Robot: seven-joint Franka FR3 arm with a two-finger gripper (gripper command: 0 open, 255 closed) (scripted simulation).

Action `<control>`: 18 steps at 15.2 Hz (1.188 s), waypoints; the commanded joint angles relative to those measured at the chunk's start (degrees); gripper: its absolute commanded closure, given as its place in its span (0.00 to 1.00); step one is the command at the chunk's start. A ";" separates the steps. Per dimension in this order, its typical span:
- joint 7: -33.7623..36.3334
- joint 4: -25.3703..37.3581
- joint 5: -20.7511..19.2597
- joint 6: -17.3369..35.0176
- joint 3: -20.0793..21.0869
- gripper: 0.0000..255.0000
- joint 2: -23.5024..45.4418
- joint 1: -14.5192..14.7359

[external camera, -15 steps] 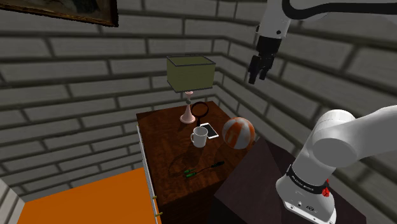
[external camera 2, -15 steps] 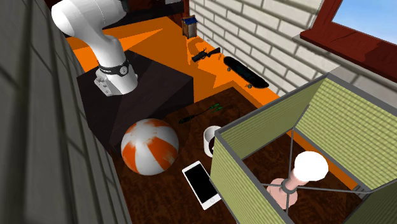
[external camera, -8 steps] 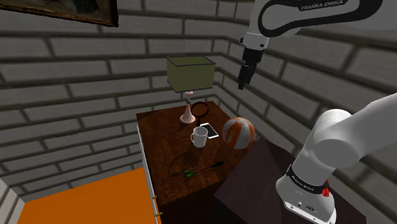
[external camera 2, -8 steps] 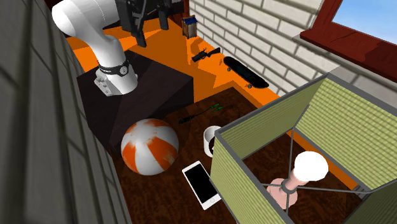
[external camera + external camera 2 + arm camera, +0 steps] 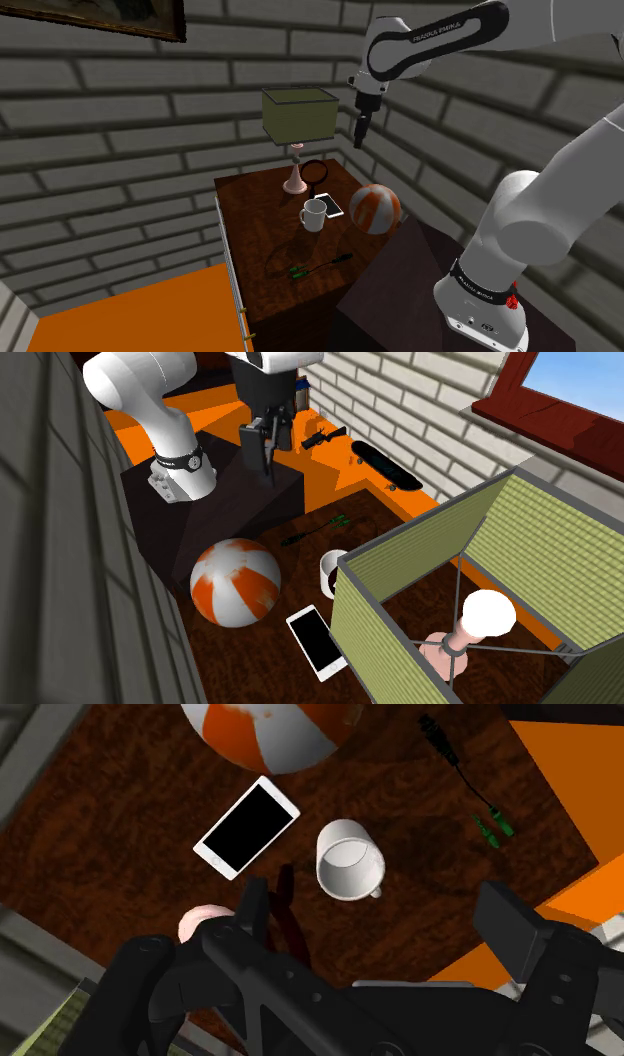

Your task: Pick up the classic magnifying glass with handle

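End effector [image 5: 360,130] hangs high over the worktop [image 5: 262,215], just off the lamp [image 5: 298,116] shade's right edge in shoulder view. Wrist view: fingers wide apart, nothing btwn them. Magnifying glass [image 5: 316,172] stands upright at the worktop's back, right beside the lamp's pink base, on its right in shoulder view. White mug [image 5: 314,214], phone [image 5: 332,208] & orange-white ball [image 5: 375,208] sit in front of it. Green-handled screwdriver [image 5: 318,265] lies nr the front edge.

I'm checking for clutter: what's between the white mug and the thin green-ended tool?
Nothing. In the wrist view, bare dark wood tabletop runs from the mug to the tool, and the shoulder view agrees.
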 commanded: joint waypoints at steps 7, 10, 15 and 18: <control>-16.96 9.73 4.69 8.54 -2.46 0.00 18.53 2.58; -22.90 14.43 6.99 10.49 -1.96 0.00 25.38 2.63; -30.65 22.27 9.68 12.30 -0.08 0.00 35.13 1.91; -30.98 21.53 10.18 14.25 0.15 0.00 36.40 1.74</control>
